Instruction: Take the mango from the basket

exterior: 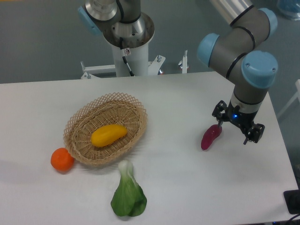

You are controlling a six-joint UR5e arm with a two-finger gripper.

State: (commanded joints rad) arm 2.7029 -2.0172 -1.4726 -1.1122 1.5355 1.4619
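Observation:
The mango (pixel 108 135), a smooth yellow-orange oval, lies on its side in the middle of the tan wicker basket (pixel 136 105) on the left half of the table. My gripper (pixel 233 132) is far to the right of the basket, well above the table, with its fingers spread open and nothing between them. A dark red-purple vegetable (pixel 211 137) lies on the table just beside the gripper's left finger.
A round orange fruit (pixel 62 159) sits against the basket's front left. A green leafy vegetable (pixel 128 197) lies in front of the basket near the table's front edge. The arm's base (pixel 126 37) stands behind the table. The table's right edge is close to the gripper.

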